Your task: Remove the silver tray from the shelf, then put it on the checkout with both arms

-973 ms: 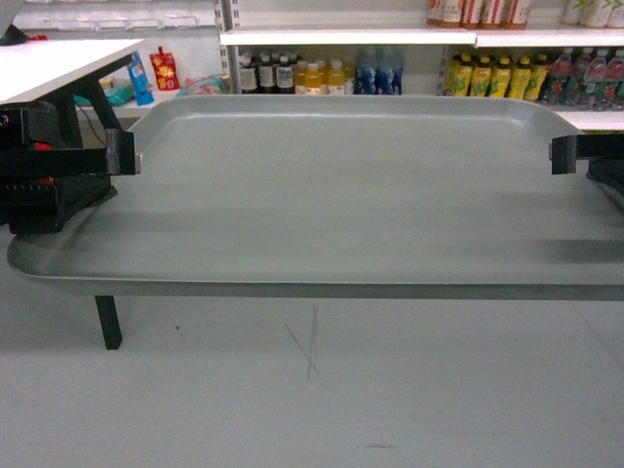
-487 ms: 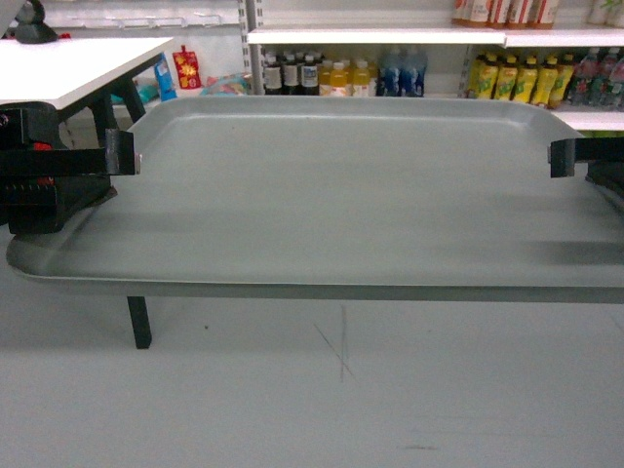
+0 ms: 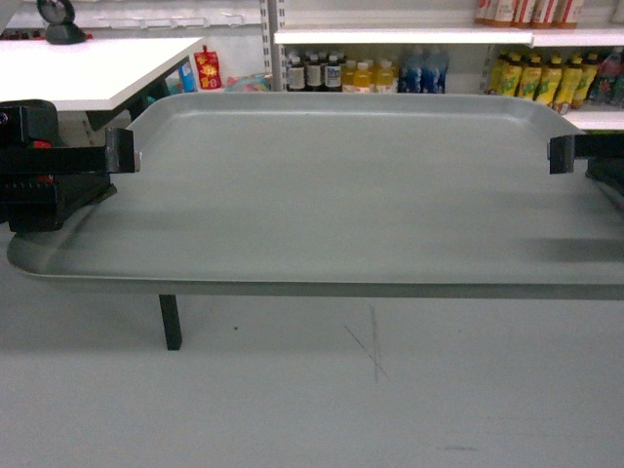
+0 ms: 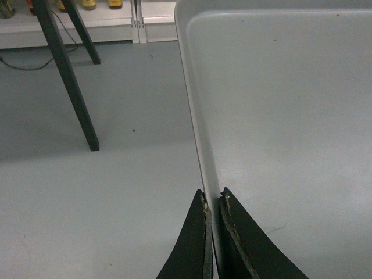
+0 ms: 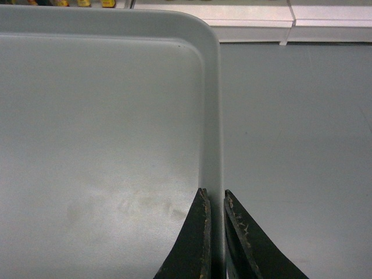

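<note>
I had the silver tray carried level in the air between the two claws, off the shelf and not yet on the checkout, whose white top lay up and to the outside of my left gripper. Each claw was narrowed to a slit with only the tray's rim in it: the left wrist view showed the left jaws pinching the low raised edge, one jaw outside and one over the flat, and the right gripper did the same on the opposite short side. I judged that grip was chosen because the tray is far wider than either claw, so an edge pinch at both ends was the only way to keep it flat and stop it tipping

The tray was matte grey-silver, smooth, with rounded corners and a faint smudged patch just inside the right claw. The jaws were flat black blades with worn, pale inner edges. Below the left claw stood a slanted black leg on plain grey floor. Beyond the tray's far edge were white shelves of bottles
</note>
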